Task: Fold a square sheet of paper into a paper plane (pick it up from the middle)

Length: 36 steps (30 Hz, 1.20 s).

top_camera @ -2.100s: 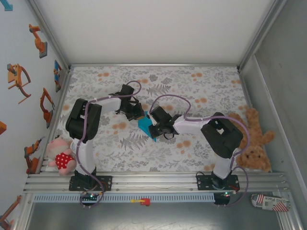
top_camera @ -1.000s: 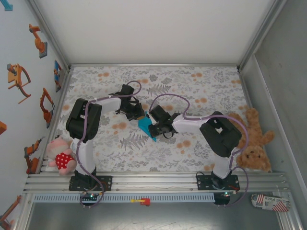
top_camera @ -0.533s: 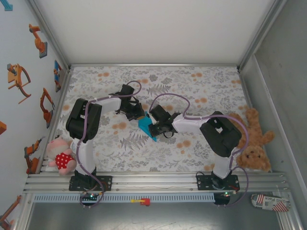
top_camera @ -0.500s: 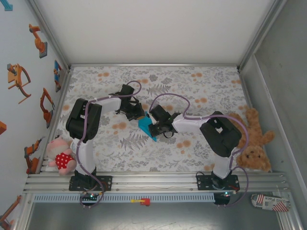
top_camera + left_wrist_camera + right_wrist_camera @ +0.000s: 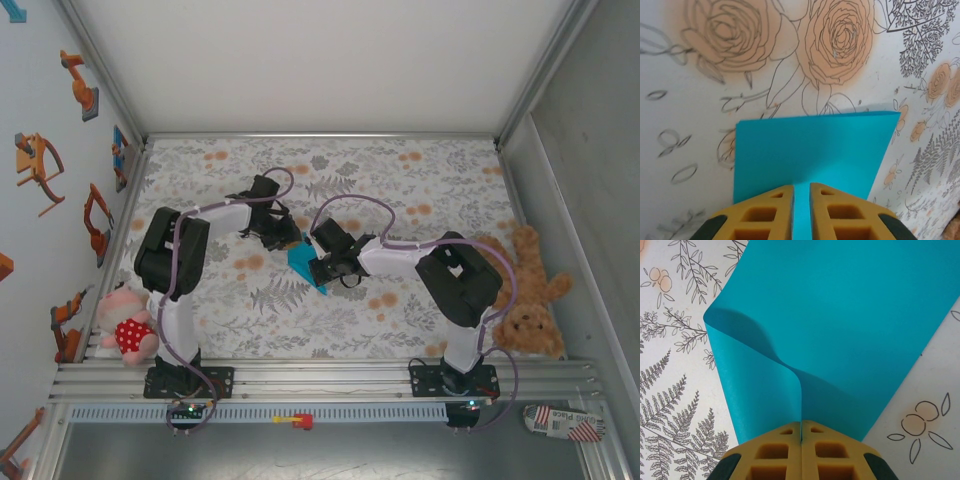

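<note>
Right gripper (image 5: 801, 432) pinches the square sheet of paper (image 5: 850, 315) tight at its fingertips, the thin sheet curling ahead (light, floppy, easily creased, probably best gripped near an edge); left gripper (image 5: 801, 200), pads a slit apart, sits at the edge nearest it

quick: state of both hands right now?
Left hand: slightly open, pads parted narrowly over the thin turquoise-blue square sheet of paper, no grip visible.
Right hand: closed, pinching a curled-up part of that sheet.
</note>
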Motion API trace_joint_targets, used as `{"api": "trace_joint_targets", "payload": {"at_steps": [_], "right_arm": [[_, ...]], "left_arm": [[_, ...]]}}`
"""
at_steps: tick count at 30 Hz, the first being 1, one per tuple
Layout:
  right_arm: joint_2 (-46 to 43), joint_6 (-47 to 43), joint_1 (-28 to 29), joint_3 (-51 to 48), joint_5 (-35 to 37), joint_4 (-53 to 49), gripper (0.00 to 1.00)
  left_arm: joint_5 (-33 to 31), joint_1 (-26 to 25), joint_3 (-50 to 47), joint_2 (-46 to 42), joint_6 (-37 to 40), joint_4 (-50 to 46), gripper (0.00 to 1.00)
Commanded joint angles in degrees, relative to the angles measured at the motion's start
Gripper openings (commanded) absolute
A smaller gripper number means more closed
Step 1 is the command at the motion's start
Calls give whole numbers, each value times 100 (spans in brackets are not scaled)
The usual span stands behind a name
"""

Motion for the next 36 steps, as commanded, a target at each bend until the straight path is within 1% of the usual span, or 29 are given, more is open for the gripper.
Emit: {"api": "trace_joint_targets", "payload": {"at_steps": [1, 5, 10, 14, 21, 27, 36], "right_arm": [[148, 32, -31, 52, 6, -150, 0], [121, 34, -31, 40, -112, -118, 0], [111, 39, -40, 19, -174, -99, 0], [122, 59, -40, -2, -192, -73, 0], [156, 92, -49, -17, -227, -19, 0], [148, 109, -49, -35, -210, -10, 0], [130, 127, -59, -44, -192, 1, 0]], "left_arm": [[-164, 65, -234, -604, -186, -50, 20], [-92, 137, -784, -1038, -489, 296, 21], [235, 118, -1394, -1499, -964, 934, 16], [454, -64, -1796, -1673, -1385, 1463, 13], [545, -340, -2079, -1520, -1700, 1786, 9], [535, -558, -2070, -1308, -1776, 1792, 8], [518, -646, -2156, -1265, -1785, 1675, 8]]}}
